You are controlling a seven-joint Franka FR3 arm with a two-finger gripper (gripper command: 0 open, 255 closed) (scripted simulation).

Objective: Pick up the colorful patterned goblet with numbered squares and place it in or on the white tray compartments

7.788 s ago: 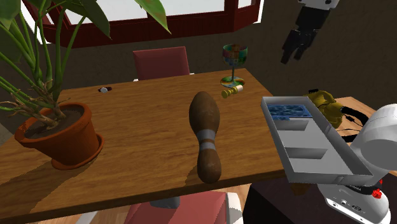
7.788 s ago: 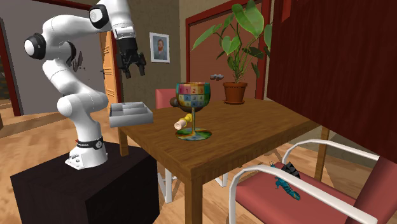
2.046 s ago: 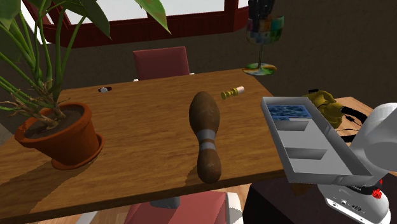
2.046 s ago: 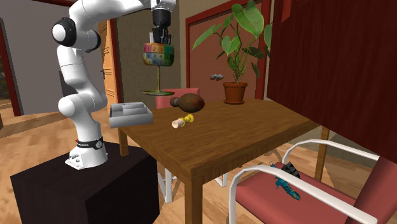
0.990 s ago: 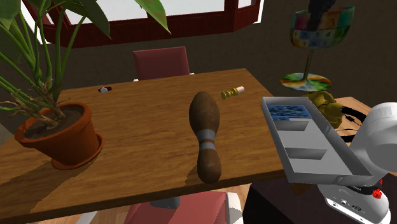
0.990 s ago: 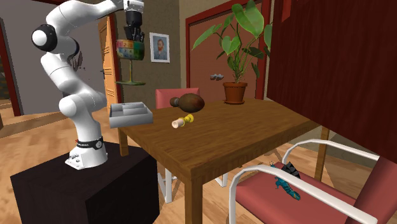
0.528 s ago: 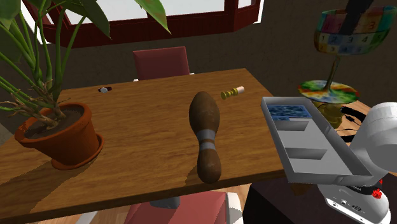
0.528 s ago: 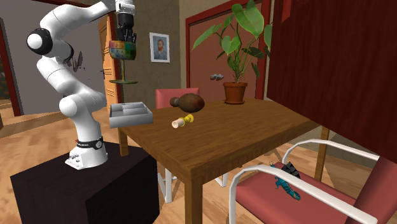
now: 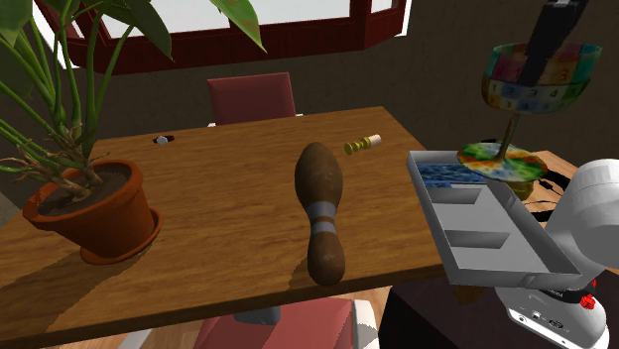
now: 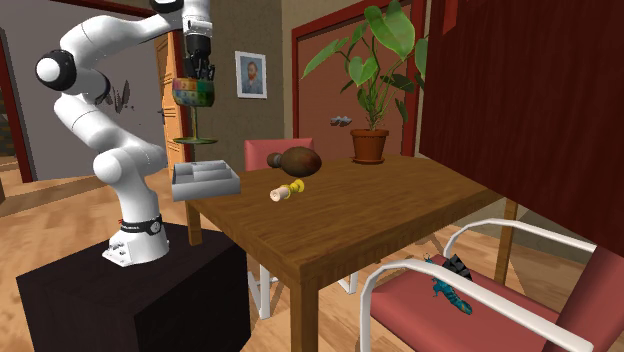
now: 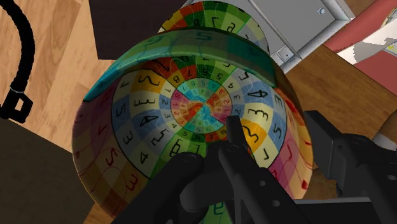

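Observation:
The goblet [image 9: 541,79], covered in coloured numbered squares, hangs upright in the air with its round foot just above the far end of the grey-white tray [image 9: 516,233]. My gripper [image 9: 541,59] is shut on the bowl's rim from above. In the second exterior view the goblet [image 10: 194,92] hangs under the gripper [image 10: 197,76], over the tray [image 10: 205,182]. In the wrist view I look down into the bowl [image 11: 191,114]; the gripper [image 11: 286,153] has one finger inside the rim and one outside. A corner of the tray [image 11: 305,25] shows beyond the goblet.
The tray sticks out past the wooden table [image 9: 228,208] near the arm's base; its far compartment holds a blue patterned piece [image 9: 446,174]. On the table lie a brown bowling pin [image 9: 319,213], a small cork-like piece [image 9: 362,145] and a potted plant [image 9: 94,208].
The gripper carried the goblet toward the shoulder view's right, away from the table, then lowered it toward the tray's far end. The grip has gone from open and empty to closed on the goblet's rim.

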